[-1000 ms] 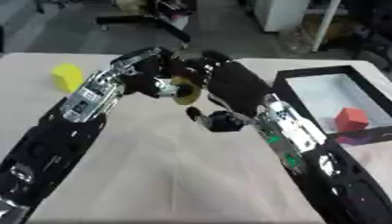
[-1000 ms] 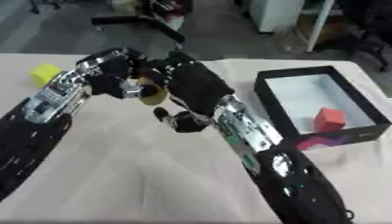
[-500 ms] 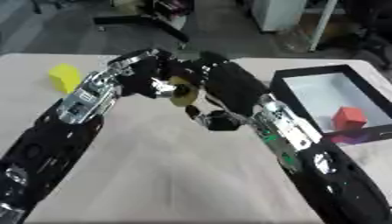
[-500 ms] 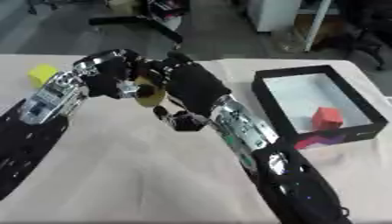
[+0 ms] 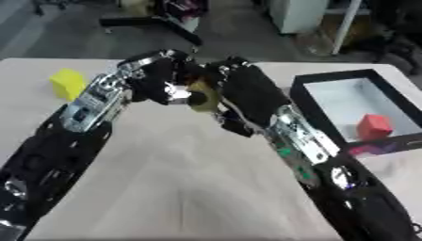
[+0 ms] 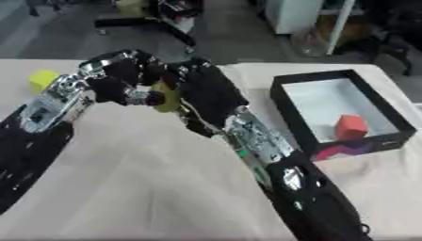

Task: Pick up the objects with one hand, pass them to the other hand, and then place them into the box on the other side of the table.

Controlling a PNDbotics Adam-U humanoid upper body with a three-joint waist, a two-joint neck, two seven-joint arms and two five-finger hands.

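Above the middle of the table my two hands meet over a small olive-yellow object (image 5: 203,95). My left hand (image 5: 158,80) comes in from the left with its fingers curled against the object. My right hand (image 5: 244,90) comes from the right, its fingers also curled round it. Most of the object is hidden between them. A yellow cube (image 5: 68,84) lies on the table at the far left. At the right stands the black box (image 5: 306,100) with a white floor, and a red cube (image 5: 375,126) lies inside it.
The table top (image 5: 173,179) is pale beige and runs out at its far edge, with a dark floor and chair legs (image 5: 157,21) beyond. The box front carries a pink and purple patch (image 6: 342,150).
My left hand stays on the olive-yellow object at about the same place; my right hand, open before, has closed onto it.
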